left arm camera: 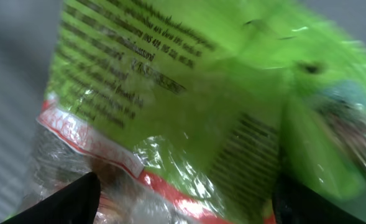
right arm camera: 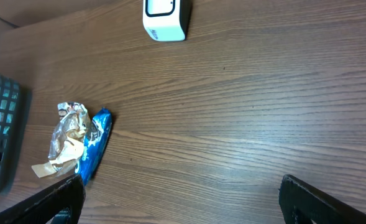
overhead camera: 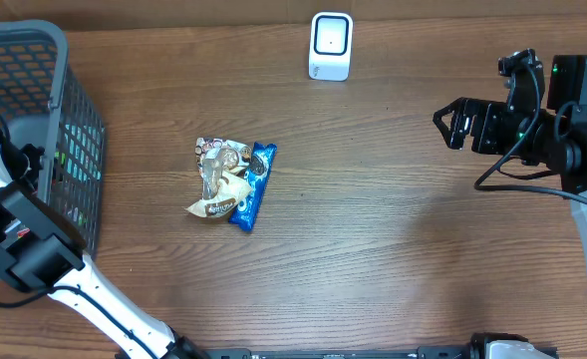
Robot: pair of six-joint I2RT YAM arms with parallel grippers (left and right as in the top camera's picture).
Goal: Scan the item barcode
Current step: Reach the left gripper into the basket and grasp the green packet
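Reaching from the wooden surface (overhead camera: pixel 373 249) into the grey basket (overhead camera: pixel 84 130) at its left edge, your left hand (left arm camera: pixel 186 190) hangs with its fingers spread wide over a green packet (left arm camera: pixel 189 93). The packet fills the wrist view, and nothing is gripped yet. Your right hand (overhead camera: pixel 444 125) hovers wide open and empty over the right side of the surface. A beige snack pack (overhead camera: pixel 218 179) and a blue one (overhead camera: pixel 253 186) lie touching at mid-surface, well apart from the white scanner (overhead camera: pixel 330 45) at the far edge.

To lift the packet well, close on its crinkled clear end or a side seam. Keep both fingers off the barcode (left arm camera: pixel 245 155) so that face can be turned to the scanner.

The packet lies tilted. Its long axis seems to run from lower left to upper right in the wrist view, with the clear, red-banded end nearest the left finger and the printed face towards the camera.
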